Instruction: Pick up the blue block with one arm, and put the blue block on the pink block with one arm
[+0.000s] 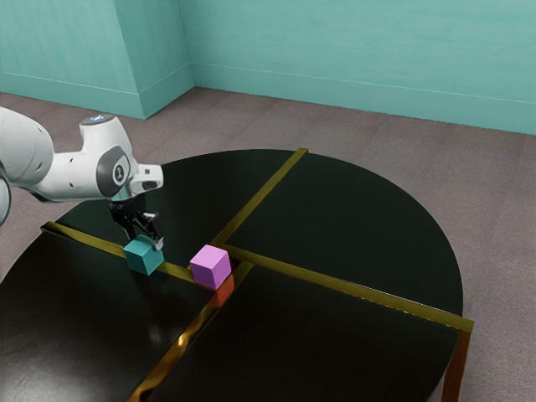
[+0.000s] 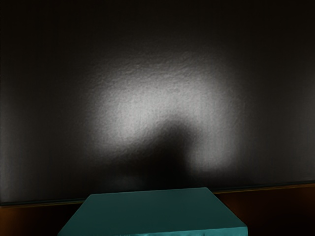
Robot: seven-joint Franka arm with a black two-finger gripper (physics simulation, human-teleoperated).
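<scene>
— Where do we see the blue block [image 1: 144, 256]?

— On the round black table [image 1: 352, 218], over one of the gold strips [image 1: 335, 285]. It is to the exterior view's left of the pink block [image 1: 210, 265], near it but apart.

— And our gripper [image 1: 147, 238]?

— It hangs directly above the blue block, right at its top. In the wrist view the block's [image 2: 152, 214] teal top face lies just under our hand, with dark table beyond.

— Is the claw spread or pinching?

— We cannot tell.

— And the pink block?

— It stands upright beside the crossing of the gold strips.
</scene>
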